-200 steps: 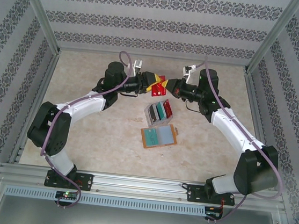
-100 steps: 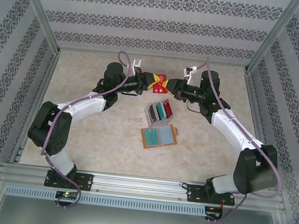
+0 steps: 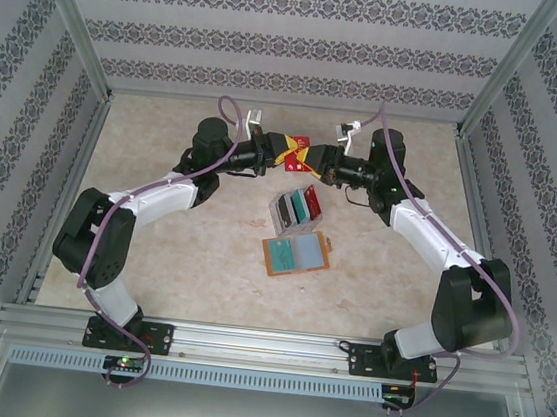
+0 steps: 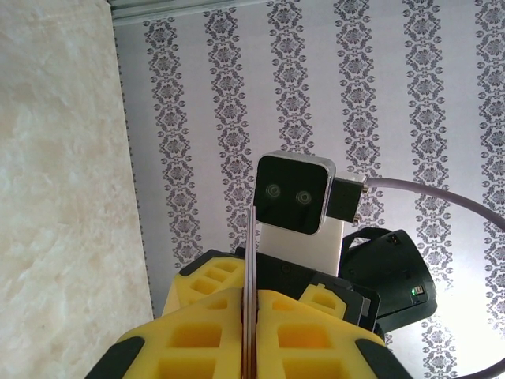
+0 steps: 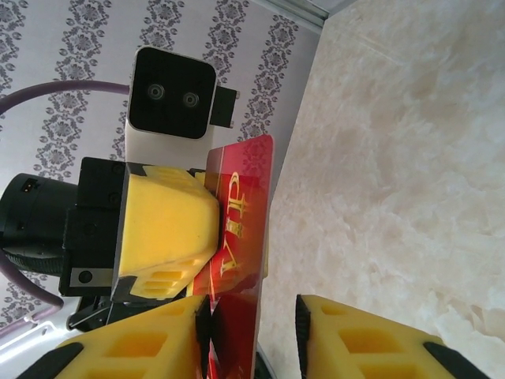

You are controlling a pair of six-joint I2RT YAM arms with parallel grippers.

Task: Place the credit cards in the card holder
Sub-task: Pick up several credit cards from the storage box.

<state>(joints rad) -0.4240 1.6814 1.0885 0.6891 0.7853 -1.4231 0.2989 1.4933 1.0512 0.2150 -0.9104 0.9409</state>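
Roughly flat above the far half of the pale marbled table top (image 3: 182,258), a thin, gold-lettered red plastic card (image 3: 298,150) is held between the two arms. It is pinched by the left gripper (image 3: 281,154). In the left wrist view that gripper's yellow fingers (image 4: 316,339) are seen pressed together on the card's edge, with no gap on either side. The right gripper (image 3: 316,161) is set facing the left one from the opposite side of the card, nose to nose. In the right wrist view its jaws are seen parted. One end of the card is placed between the two yellow fingers (image 5: 142,351), lying against one black pad, while a clear gap is left to the other pad. The card is therefore not clamped by the right gripper.

The other credit cards (image 3: 296,207) are stood side by side in a small clear case on the table, nearer the arm bases than the two grippers. A teal-green card, a dark card and a red card can be made out in it. Nearer still, the small squarish orange-tan leather-like card holder (image 3: 295,254) is laid open and flat, its teal and grey inner pockets turned upward. The case and the holder are close together, but whether they touch cannot be told. The table is enclosed by patterned grey-and-white walls (image 3: 297,50).
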